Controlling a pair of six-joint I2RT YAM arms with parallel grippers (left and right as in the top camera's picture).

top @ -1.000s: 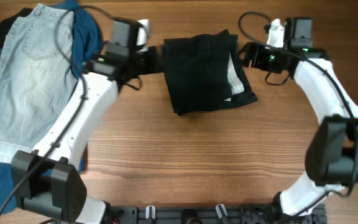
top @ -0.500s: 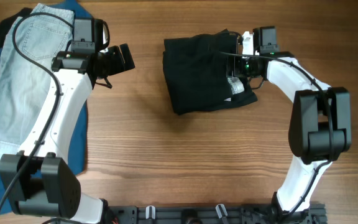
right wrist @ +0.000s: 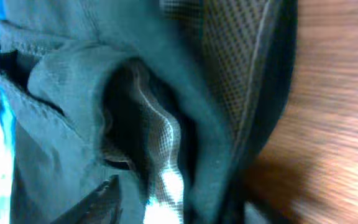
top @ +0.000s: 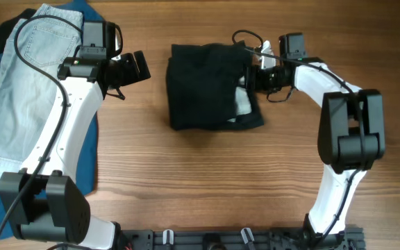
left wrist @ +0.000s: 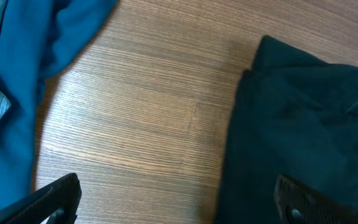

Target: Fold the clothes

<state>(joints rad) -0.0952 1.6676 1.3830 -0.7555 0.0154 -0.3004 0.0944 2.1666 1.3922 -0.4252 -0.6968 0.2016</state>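
Observation:
The black shorts (top: 207,87) lie folded in a block at the table's far middle, with whitish lining showing at their right edge (top: 244,103). My right gripper (top: 253,76) is at that right edge. In the right wrist view its jaws (right wrist: 176,205) stand partly closed with bunched black fabric and mesh lining (right wrist: 160,137) between them. My left gripper (top: 139,66) is open and empty over bare wood, just left of the shorts (left wrist: 303,118). The light-blue denim shorts (top: 30,90) lie on a dark-blue garment (top: 99,35) at the far left.
The dark-blue garment (left wrist: 23,93) fills the left of the left wrist view, with bare wood (left wrist: 142,118) between it and the black shorts. The wooden table (top: 207,180) stretches toward the front. A black cable (top: 245,38) loops near the right wrist.
My right gripper has moved left into the shorts' right edge, and the whole black block has shifted left and narrowed. My left arm drew back left a second ago and has since held still.

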